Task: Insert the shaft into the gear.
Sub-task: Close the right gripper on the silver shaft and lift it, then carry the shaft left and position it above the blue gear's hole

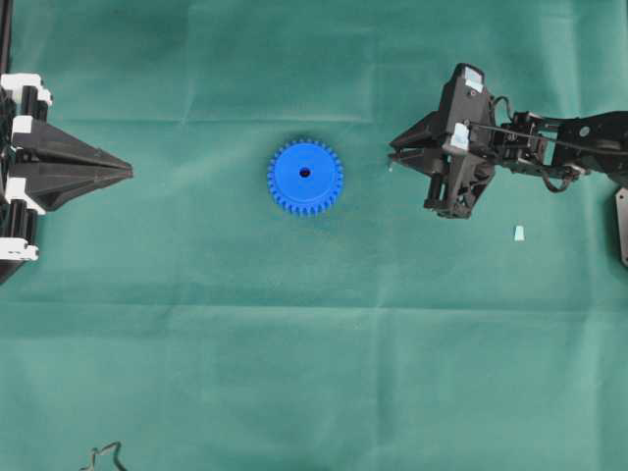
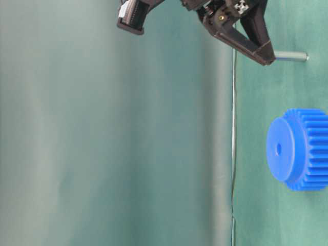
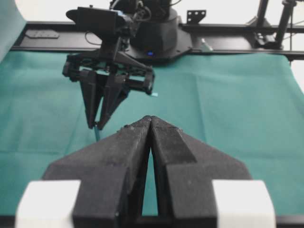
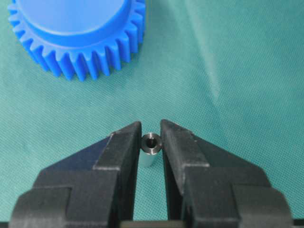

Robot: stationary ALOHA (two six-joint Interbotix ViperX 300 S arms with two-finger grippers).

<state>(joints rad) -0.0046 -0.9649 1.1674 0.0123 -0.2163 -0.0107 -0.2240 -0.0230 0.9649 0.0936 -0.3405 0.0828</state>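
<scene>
The blue gear (image 1: 305, 177) lies flat on the green cloth at the table's middle, its dark centre hole facing up; it also shows in the table-level view (image 2: 300, 149) and the right wrist view (image 4: 78, 33). My right gripper (image 4: 151, 125) is shut on the shaft (image 4: 150, 148), a small silvery pin standing upright between the fingertips. That gripper (image 1: 394, 157) sits to the right of the gear, pointing down, with the shaft (image 2: 291, 57) sticking out below its tips (image 2: 269, 59). My left gripper (image 1: 126, 172) rests at the table's left edge, shut on nothing (image 3: 150, 119).
A pale light-blue wedge bit (image 1: 518, 233) lies on the cloth right of and nearer than the right gripper. Bare green cloth separates the gear from both grippers. A dark cable end (image 1: 103, 453) shows at the near left edge.
</scene>
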